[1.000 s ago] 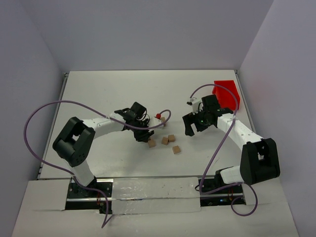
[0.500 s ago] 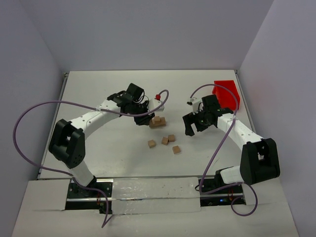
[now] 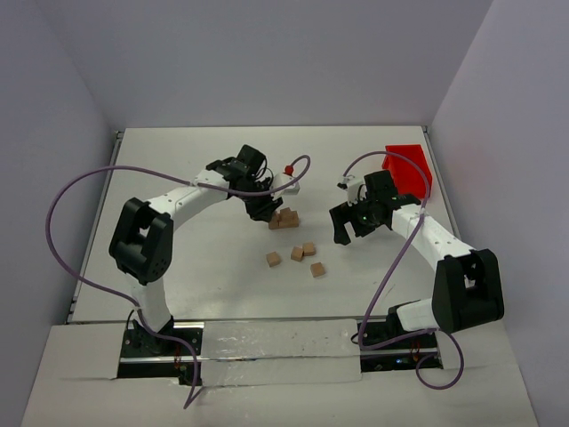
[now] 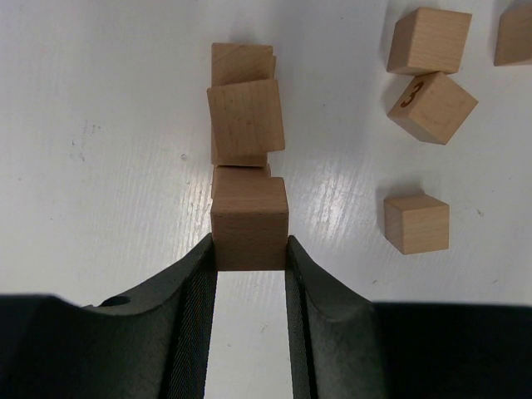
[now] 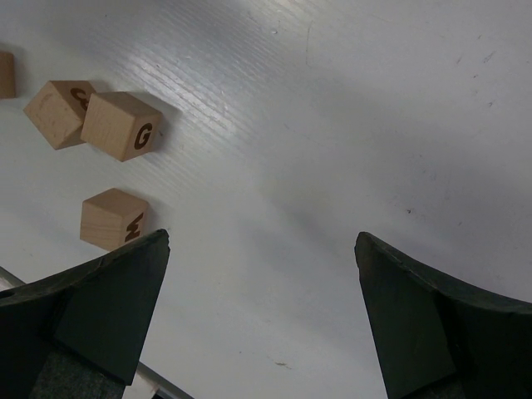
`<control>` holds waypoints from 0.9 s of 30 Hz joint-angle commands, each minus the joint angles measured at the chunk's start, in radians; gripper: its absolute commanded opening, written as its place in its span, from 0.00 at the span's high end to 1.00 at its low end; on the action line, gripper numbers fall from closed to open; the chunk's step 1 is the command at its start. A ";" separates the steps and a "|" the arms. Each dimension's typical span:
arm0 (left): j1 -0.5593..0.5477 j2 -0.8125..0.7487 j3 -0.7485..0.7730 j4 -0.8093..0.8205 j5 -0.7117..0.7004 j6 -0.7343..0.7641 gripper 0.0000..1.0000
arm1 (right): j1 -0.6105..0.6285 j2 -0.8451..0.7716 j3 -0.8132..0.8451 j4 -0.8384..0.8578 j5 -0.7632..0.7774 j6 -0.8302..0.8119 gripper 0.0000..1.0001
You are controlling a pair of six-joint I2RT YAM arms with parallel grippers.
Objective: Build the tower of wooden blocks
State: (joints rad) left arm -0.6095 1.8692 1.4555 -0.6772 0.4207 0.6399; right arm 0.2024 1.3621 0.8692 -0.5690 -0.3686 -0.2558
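Moved since a second ago: the left arm, from over the loose cubes to the stack farther up the white table (image 3: 178, 169). The right arm has not shifted.

Left gripper (image 4: 249, 253): jaws pinching one plain light-tan wooden cube (image 4: 249, 223) by two opposite faces. This cube is at the near end of the tower (image 4: 243, 116), a short row of like tan cubes with one skewed cube on top. Whether the held cube rests on the row or hangs just above it cannot be told. From overhead, the tower stands near table centre, just right of the left gripper.

Four loose wooden cubes (image 3: 297, 253) lie apart from the tower, toward the arm bases. One bears a printed 3, another a G.

Right gripper (image 3: 349, 229): fingers spread wide, nothing between them, hovering right of the loose cubes.

Red plastic bin (image 3: 411, 169): at the table's far right edge, beyond the right gripper.
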 commanded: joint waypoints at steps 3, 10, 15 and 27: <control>0.016 0.016 0.051 -0.012 0.009 0.014 0.95 | -0.008 -0.006 0.027 0.011 -0.019 -0.005 0.00; 0.019 0.016 0.052 -0.007 0.007 0.014 0.95 | -0.008 -0.003 0.025 0.011 -0.019 -0.005 0.00; 0.019 0.034 0.073 -0.034 -0.003 0.025 0.89 | -0.009 -0.003 0.027 0.011 -0.019 -0.003 0.00; 0.019 0.097 0.194 -0.176 -0.054 0.072 0.86 | -0.009 0.003 0.028 0.011 -0.019 0.000 0.00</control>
State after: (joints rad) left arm -0.5930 1.9465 1.5593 -0.7796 0.3880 0.6794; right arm 0.2020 1.3621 0.8692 -0.5690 -0.3794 -0.2558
